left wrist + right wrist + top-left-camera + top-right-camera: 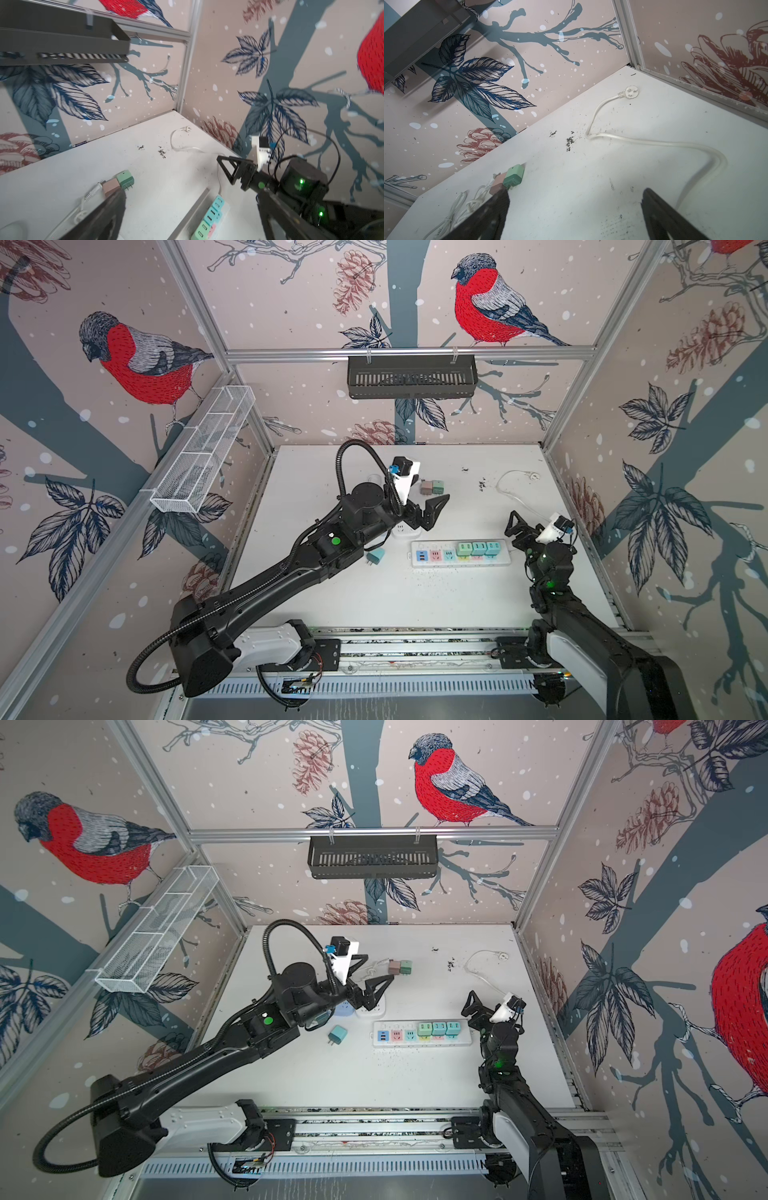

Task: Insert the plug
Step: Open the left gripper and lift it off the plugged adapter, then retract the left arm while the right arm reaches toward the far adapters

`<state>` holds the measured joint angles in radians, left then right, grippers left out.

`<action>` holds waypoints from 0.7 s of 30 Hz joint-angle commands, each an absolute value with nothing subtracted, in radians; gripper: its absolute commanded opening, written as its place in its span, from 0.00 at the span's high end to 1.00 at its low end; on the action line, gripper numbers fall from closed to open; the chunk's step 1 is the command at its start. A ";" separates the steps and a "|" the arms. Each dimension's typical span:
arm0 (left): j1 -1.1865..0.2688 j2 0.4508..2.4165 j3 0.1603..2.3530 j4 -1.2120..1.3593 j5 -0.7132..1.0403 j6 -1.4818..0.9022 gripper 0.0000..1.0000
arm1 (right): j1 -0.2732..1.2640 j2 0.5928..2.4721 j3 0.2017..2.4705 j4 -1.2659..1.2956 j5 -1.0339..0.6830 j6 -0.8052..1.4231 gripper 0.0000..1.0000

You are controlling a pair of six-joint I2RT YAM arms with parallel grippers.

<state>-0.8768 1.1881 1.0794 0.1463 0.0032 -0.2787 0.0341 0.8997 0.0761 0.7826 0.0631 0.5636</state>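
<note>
Item: teal square plastic plug adapter (376,558), lying on its side just beside the white pastel-socket power strip (461,553), uninserted.
Left gripper (436,513): jaws spread, empty, hovering beyond it.
Right gripper (576,193): likewise spread, empty.
Handling: grasp the body's flanks, turn prongs downward, align squarely over a free socket.

Soft, even light fills the enclosure. The white desk (374,601) is bright without glare, and the arms (270,585) throw only faint shadows on it. In both top views the wide lens splays the frame posts (198,310) outward at the corners. In the wrist views the near jaws are dark, out-of-focus shapes.
</note>
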 commanded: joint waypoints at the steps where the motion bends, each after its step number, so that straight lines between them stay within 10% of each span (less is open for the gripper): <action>1: -0.876 1.187 1.110 0.090 -0.205 -0.483 0.02 | 0.041 0.921 0.095 0.791 0.047 0.545 0.00; 21: -0.695 1.220 1.038 0.109 -0.095 -0.557 0.02 | 0.087 1.072 0.215 0.716 0.034 0.502 0.00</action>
<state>-0.7055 1.2037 1.0256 0.0761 -0.1108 -0.5312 0.0788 1.0729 0.1997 0.7334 0.0277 0.5205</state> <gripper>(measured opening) 0.980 0.997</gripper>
